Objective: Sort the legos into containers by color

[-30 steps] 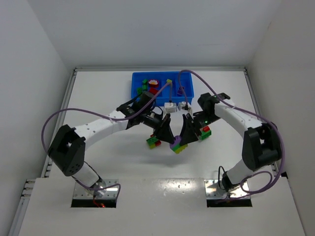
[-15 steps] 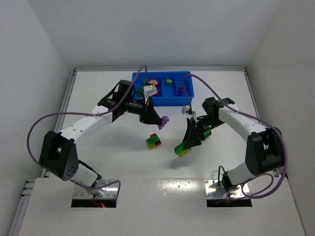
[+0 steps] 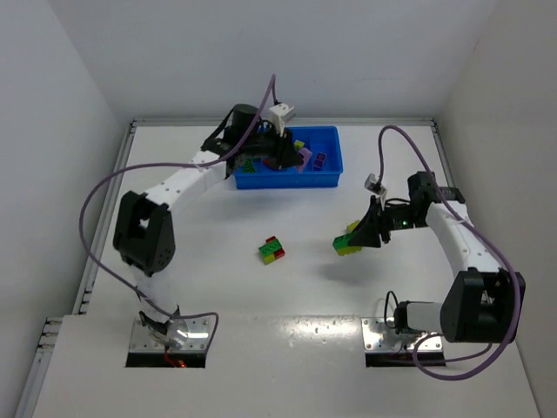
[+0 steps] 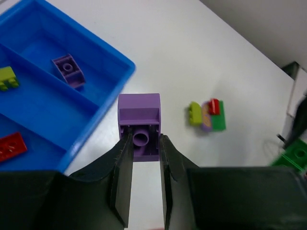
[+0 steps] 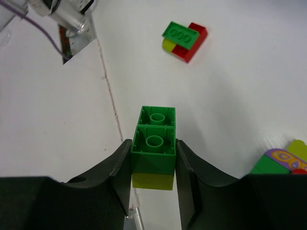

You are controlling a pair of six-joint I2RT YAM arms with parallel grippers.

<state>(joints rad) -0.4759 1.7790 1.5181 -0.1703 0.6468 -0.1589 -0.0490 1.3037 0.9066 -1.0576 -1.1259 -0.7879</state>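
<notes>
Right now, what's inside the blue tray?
The blue tray holds a purple brick in its end compartment, a lime brick in the next, a red brick in the third. The left arm hides much of the rest from above.

A green-red brick clump [image 3: 271, 249] stood mid-bench [image 3: 218, 261], with open room all round it. The left arm [image 3: 187, 178] lay over the tray's [image 3: 338, 161] left half.

You're in robot lab test cell: white table [image 3: 200, 279] boxed by bare white walls [image 3: 261, 61] behind and either side of table; two arms [image 3: 187, 178] bolted to metal plates [image 3: 196, 335] at table's near edge; purple cables [image 3: 83, 218] looping above table; metal rail [image 3: 110, 200] along table's left edge
</notes>
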